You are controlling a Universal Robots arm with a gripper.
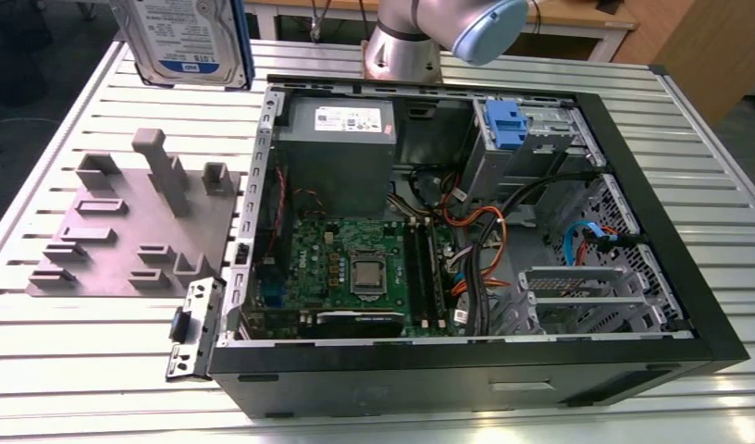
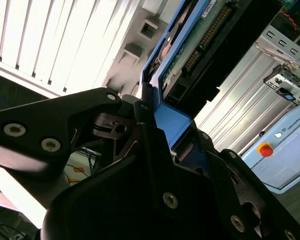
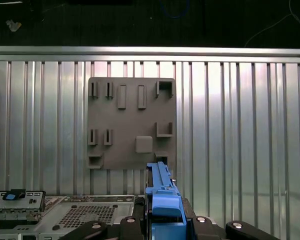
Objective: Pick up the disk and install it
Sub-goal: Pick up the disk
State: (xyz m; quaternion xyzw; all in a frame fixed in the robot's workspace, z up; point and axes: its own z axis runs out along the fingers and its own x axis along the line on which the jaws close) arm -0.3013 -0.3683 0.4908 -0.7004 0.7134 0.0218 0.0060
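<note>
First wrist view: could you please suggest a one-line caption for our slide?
Gripper shut on the blue-framed disk, seen edge-on, grey fixture plate and slatted table beyond.

We found the slatted table (image 1: 93, 388) brightly lit from above in the exterior view, with shadow pooling inside the computer case (image 1: 414, 384). In the second wrist view its slats glared white and the gripper (image 2: 157, 117) looked near-black.

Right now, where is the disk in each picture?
Exterior view: disk upright in the air at the view's left, beyond the grey plate.
First wrist view: edge-on in the gripper, in front of the plate.
Second wrist view: close up, circuit side showing, plate behind.
Shared landmark: the grey plate.
</note>
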